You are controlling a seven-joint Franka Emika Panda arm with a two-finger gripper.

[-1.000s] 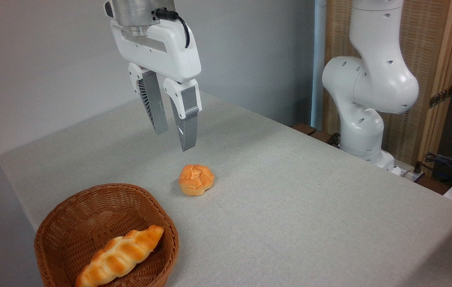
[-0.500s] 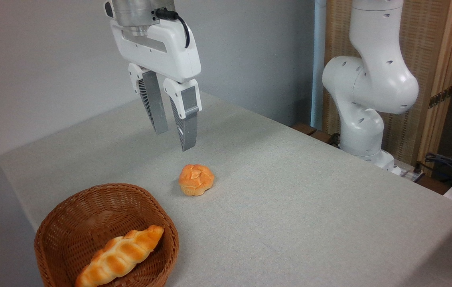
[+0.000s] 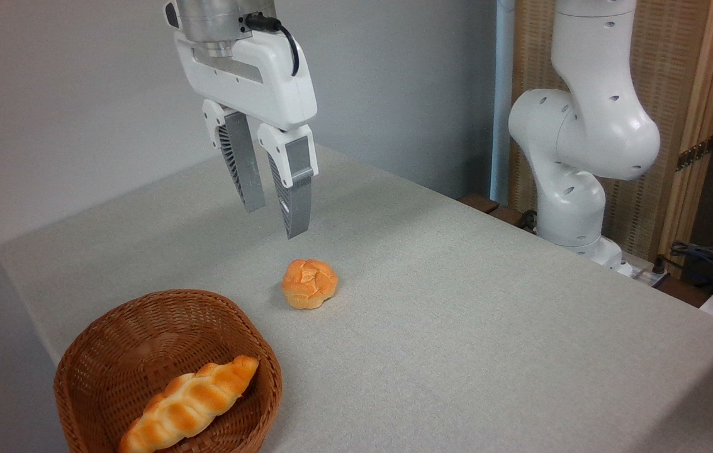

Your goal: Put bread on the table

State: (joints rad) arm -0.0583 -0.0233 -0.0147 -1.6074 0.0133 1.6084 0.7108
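- Grey cloth covers the table (image 3: 488, 327), bare and roomy right of the gripper (image 3: 274, 220).
- Gripper hangs above, jaws parted, holding nothing.
- Bread (image 3: 309, 284) sits on the cloth just below the fingertips, outside the basket (image 3: 111, 327).
- Bread looks light and soft; a gentle pinch across its round sides would suit.

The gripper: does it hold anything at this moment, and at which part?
Nothing is held. The gripper hangs empty above the bread, which lies on the table.
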